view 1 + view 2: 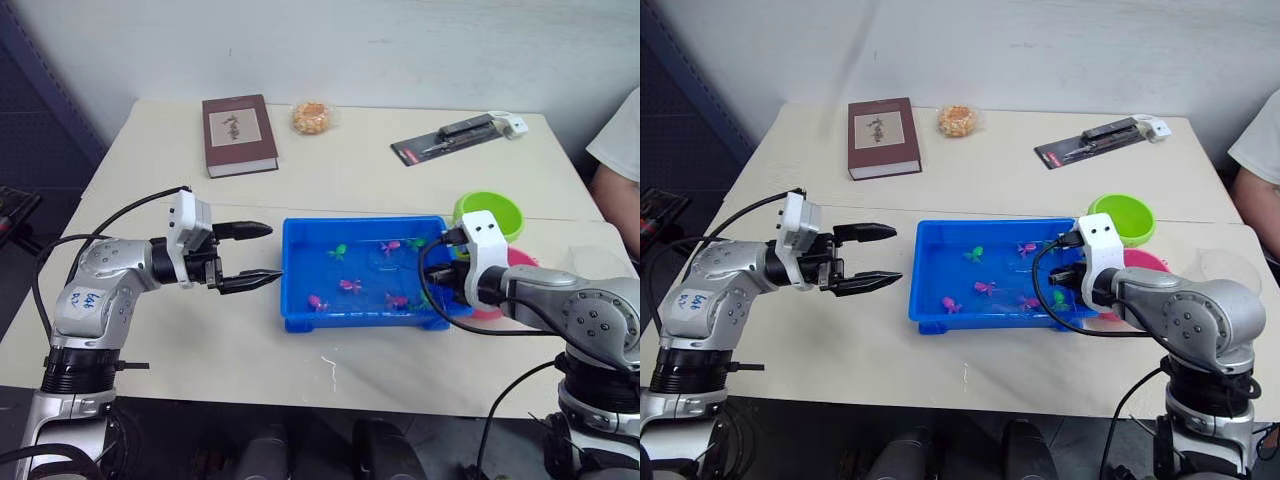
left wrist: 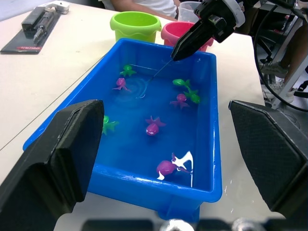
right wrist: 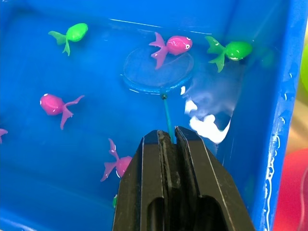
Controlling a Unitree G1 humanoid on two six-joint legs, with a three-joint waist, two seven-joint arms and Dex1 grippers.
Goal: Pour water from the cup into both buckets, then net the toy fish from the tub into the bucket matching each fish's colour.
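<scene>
The blue tub (image 1: pixel 340 320) sits mid-table, holding water and several toy fish, pink (image 3: pixel 173 45) and green (image 3: pixel 233 49). My right gripper (image 3: pixel 168 137) hangs over the tub's right end, shut on the net's thin handle. The net's blue hoop (image 3: pixel 158 72) lies in the water just under a pink fish. To the right of the tub stand the green bucket (image 1: pixel 490 212) and the pink bucket (image 2: pixel 172 31), which is partly hidden by my right arm. The clear cup (image 2: pixel 190 7) stands beyond them. My left gripper (image 1: pixel 272 252) is open and holds nothing, just left of the tub.
A dark red book (image 1: pixel 238 133), a snack bag (image 1: pixel 312 117) and a black packaged tool (image 1: pixel 450 138) lie along the table's far side. A person (image 1: pixel 620 150) sits at the right edge. Bare tabletop (image 1: pixel 200 340) lies left of and in front of the tub.
</scene>
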